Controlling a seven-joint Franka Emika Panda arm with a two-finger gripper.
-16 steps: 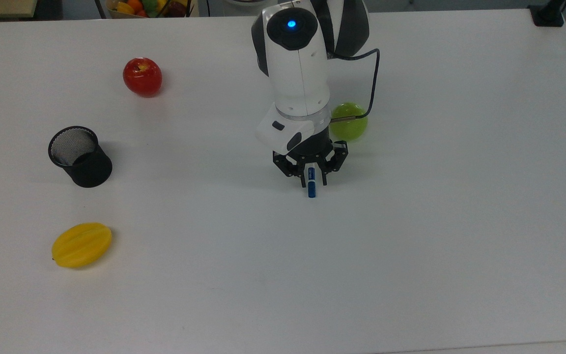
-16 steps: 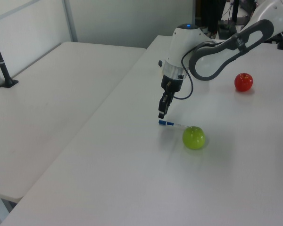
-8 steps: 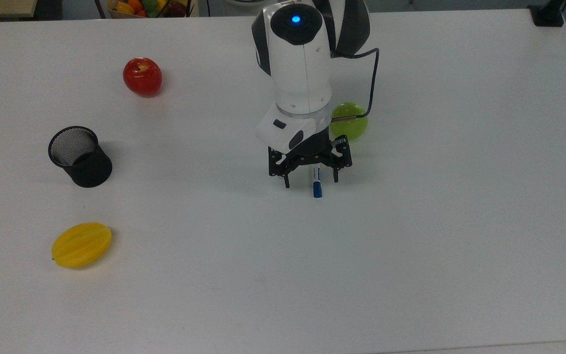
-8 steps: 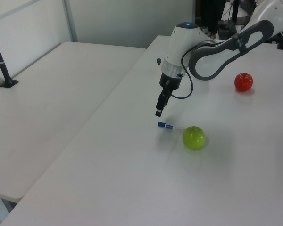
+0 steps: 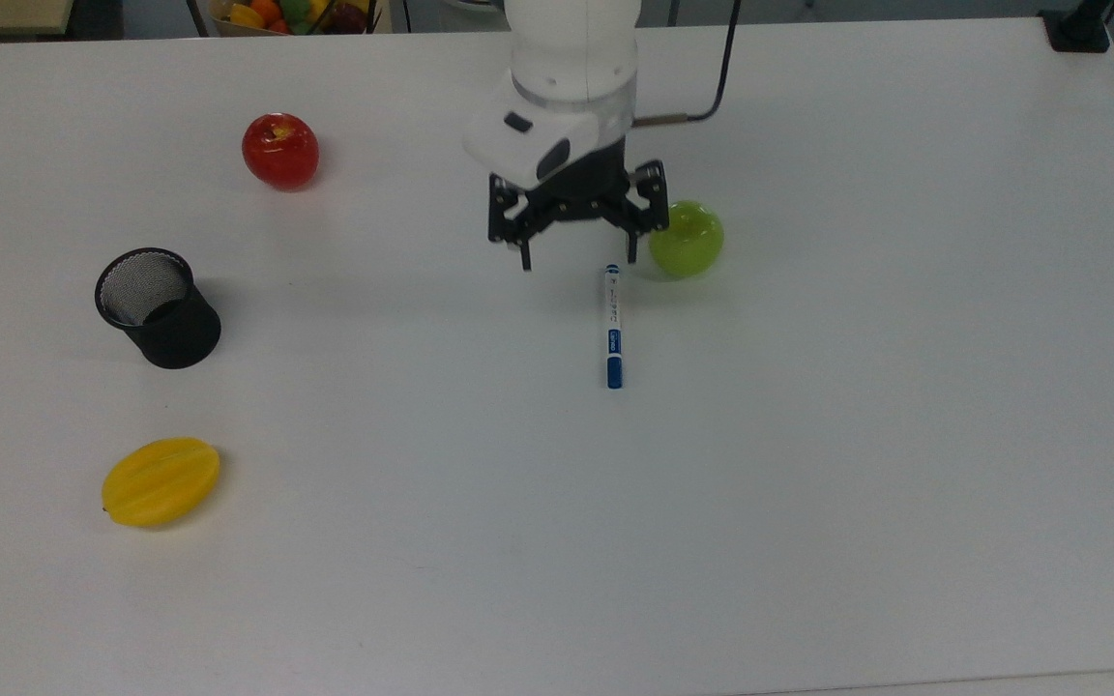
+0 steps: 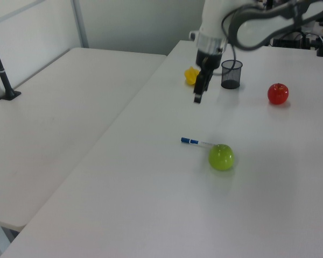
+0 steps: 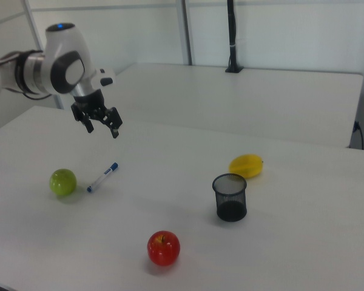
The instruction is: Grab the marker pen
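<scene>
The marker pen point(image 5: 612, 326) lies flat on the white table point(image 5: 808, 435), a slim white barrel with a blue cap pointing at the top view's bottom. Its tail end lies close beside a green apple point(image 5: 687, 239). My gripper point(image 5: 579, 246) hangs open and empty above the table, off the pen's tail end towards the top view's top. In the left view the gripper point(image 6: 198, 97) is well above and behind the pen point(image 6: 192, 142). In the right view the open gripper point(image 7: 103, 130) floats above the pen point(image 7: 103, 177).
A red apple point(image 5: 280, 151), a black mesh cup point(image 5: 159, 307) and a yellow fruit point(image 5: 161, 480) sit towards the top view's left. A basket of fruit point(image 5: 296, 14) stands past the table's far edge. A second table point(image 6: 59, 118) adjoins at the left view's left.
The gripper was partly open just above the pen's cap end a second ago, then opened wider. It has since risen and drawn back towards the top view's top, leaving the pen on the table.
</scene>
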